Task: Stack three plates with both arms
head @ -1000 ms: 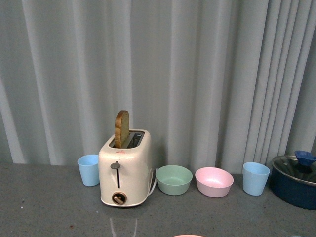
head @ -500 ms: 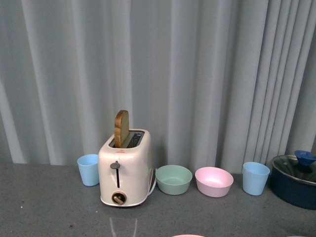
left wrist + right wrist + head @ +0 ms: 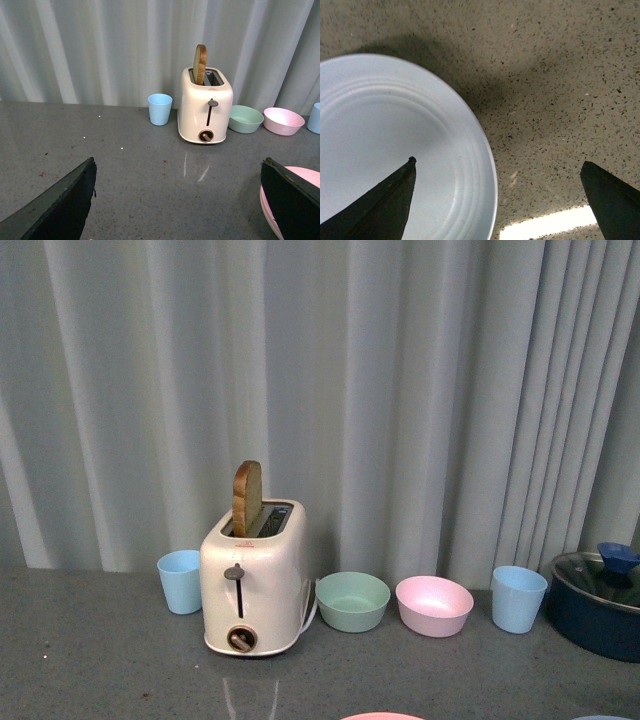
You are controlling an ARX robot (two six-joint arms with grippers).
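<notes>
The pink plate (image 3: 313,176) lies on the grey table beside one finger (image 3: 292,200) of my left gripper (image 3: 178,160), which is open and empty just above the tabletop. Its rim also peeks in at the bottom edge of the front view (image 3: 382,717). A pale blue plate (image 3: 395,145) with faint rings lies under my right gripper (image 3: 498,161), which is open and empty, one finger (image 3: 380,205) over the plate and the other over bare table. A light blue rim (image 3: 606,718) shows at the front view's bottom right. The cream-beige plate is out of view. Neither arm shows in the front view.
At the back by the curtain stand a light blue cup (image 3: 180,582), a cream toaster (image 3: 250,585) with a bread slice sticking up, a mint-green bowl (image 3: 352,602), a pink bowl (image 3: 434,605), another blue cup (image 3: 518,598) and a dark blue lidded pot (image 3: 600,610).
The front view has shifted very slightly; a little more of the pink plate's rim and the light blue rim shows at the bottom edge. Nothing else has moved.
</notes>
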